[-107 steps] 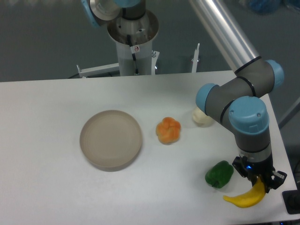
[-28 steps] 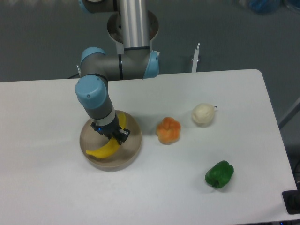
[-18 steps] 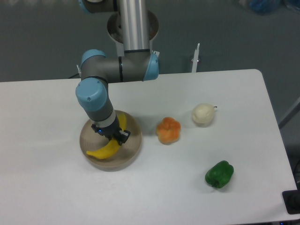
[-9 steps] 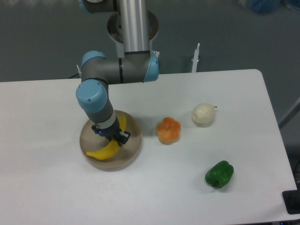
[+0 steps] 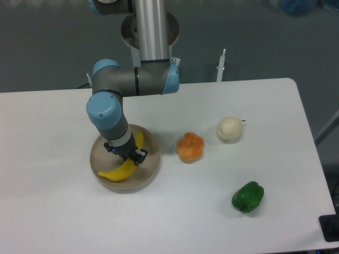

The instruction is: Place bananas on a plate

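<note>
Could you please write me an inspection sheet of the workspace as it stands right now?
Surface: white table, clean, no spills seen.
Job's things: banana lies inside the plate, within its rim.
Clutter: orange lumpy fruit right of the plate; whitish round item further right; green pepper near the front right. All apart from the plate.
Grippers: gripper sits over the banana's middle; whether the jaws are closed on it cannot be told.
Cables: nothing seen on the table.
Surroundings: arm base behind the table, grey floor beyond, a dark object at the lower right edge.

Table (image 5: 63, 211): plate (image 5: 151, 170), fruits, pepper (image 5: 247, 196).
</note>
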